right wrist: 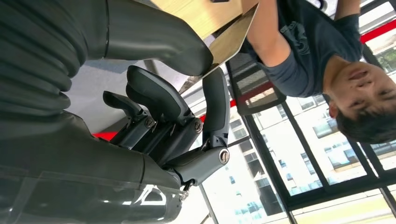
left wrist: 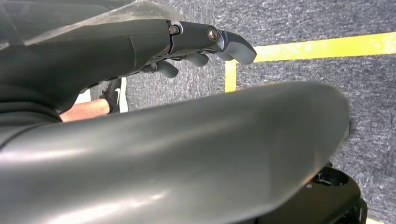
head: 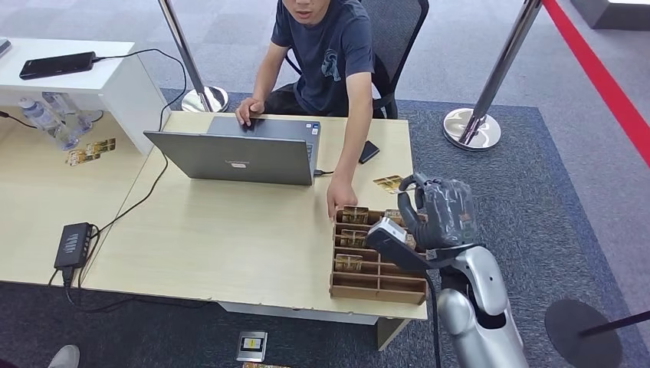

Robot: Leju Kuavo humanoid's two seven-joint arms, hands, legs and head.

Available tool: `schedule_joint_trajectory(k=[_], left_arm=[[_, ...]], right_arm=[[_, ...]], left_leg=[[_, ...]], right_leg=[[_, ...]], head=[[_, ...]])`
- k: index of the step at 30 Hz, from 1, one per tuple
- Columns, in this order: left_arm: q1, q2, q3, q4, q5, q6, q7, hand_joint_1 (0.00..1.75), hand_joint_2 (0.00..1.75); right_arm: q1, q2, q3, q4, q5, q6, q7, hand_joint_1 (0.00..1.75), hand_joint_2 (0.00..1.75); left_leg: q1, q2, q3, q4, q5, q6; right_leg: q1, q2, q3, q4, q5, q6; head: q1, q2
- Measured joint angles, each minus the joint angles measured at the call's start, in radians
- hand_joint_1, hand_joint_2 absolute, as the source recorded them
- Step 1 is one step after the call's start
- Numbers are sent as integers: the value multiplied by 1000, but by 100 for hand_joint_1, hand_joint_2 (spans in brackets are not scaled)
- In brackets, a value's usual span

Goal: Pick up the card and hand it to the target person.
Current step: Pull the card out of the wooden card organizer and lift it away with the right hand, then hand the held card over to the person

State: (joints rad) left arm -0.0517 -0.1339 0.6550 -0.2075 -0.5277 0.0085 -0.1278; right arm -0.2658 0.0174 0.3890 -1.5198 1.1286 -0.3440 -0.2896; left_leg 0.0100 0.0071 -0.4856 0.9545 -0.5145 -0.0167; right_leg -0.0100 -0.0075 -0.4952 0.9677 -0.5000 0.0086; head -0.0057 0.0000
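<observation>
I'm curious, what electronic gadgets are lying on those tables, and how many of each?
Grey open laptop: 1
Black flat smartphones: 2
Black multi-port charging block: 1
Total: 4

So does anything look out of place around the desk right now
Yes: a card lies on the carpet below the desk's front edge.
</observation>
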Motion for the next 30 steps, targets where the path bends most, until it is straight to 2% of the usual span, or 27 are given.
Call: schedule_joint_trajectory(k=[14, 19, 26, 27, 30], left_arm=[[-1, 0, 6, 0, -24, 9, 29, 0, 0], [-1, 0, 7, 0, -32, 9, 31, 0, 0], [-1, 0, 8, 0, -44, -4, 20, 0, 0], [-1, 0, 9, 0, -46, -6, 19, 0, 0], [-1, 0, 13, 0, -48, -8, 18, 0, 0]], right_arm=[[-224, 142, 5, 360, -44, -27, -31, 175, 175], [-255, 166, 5, 436, -36, -37, -28, 175, 175], [-260, 173, 4, 484, 9, -53, -6, 175, 175], [-260, 173, 4, 488, 15, -56, -4, 165, 175], [-260, 173, 4, 496, 28, -60, -2, 34, 175]], left_leg=[[0, 0, -1, 0, 0, 0], [0, 0, -1, 0, 0, 0], [0, 0, -1, 0, 0, 0], [0, 0, -1, 0, 0, 0], [0, 0, -1, 0, 0, 0]], right_leg=[[0, 0, -1, 0, 0, 0], [0, 0, -1, 0, 0, 0], [0, 0, -2, 0, 0, 0], [0, 0, -2, 0, 0, 0], [0, 0, -2, 0, 0, 0]], head=[[0, 0], [0, 0], [0, 0], [0, 0], [0, 0]])
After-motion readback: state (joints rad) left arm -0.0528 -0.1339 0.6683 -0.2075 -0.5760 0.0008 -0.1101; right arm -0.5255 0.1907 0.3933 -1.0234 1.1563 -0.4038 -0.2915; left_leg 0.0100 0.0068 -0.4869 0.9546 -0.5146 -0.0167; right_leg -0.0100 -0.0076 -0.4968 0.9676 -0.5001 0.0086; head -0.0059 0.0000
